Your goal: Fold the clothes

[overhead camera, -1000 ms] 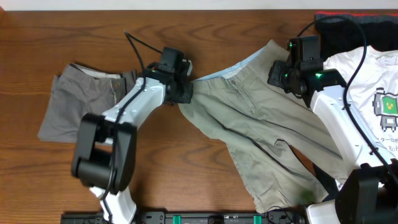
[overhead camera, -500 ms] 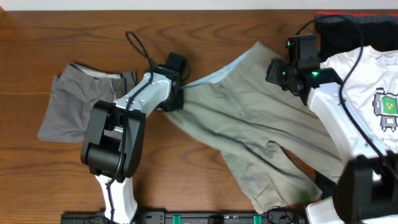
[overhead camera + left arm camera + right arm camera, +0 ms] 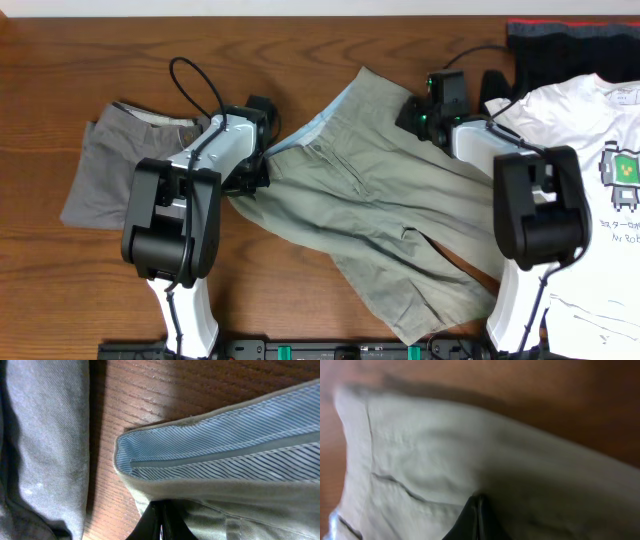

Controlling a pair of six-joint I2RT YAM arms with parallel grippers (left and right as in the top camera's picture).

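The khaki-beige shorts (image 3: 380, 200) lie spread across the middle of the table, their blue striped waistband lining (image 3: 220, 450) turned up at the left end. My left gripper (image 3: 262, 165) is shut on the waistband's left corner (image 3: 161, 520). My right gripper (image 3: 415, 112) is shut on the shorts' upper right edge (image 3: 479, 510). The grey shorts (image 3: 120, 170) lie folded at the left and also show in the left wrist view (image 3: 40, 445). The white printed T-shirt (image 3: 600, 160) and the black red-trimmed garment (image 3: 570, 40) lie at the right.
The wooden table (image 3: 330, 40) runs under everything. A black rail (image 3: 300, 350) lines the front edge. Cables loop from both arms over the table's back half.
Both grippers have moved left with the khaki shorts, dragging them toward the grey shorts. The shorts now lie flatter and more spread out.
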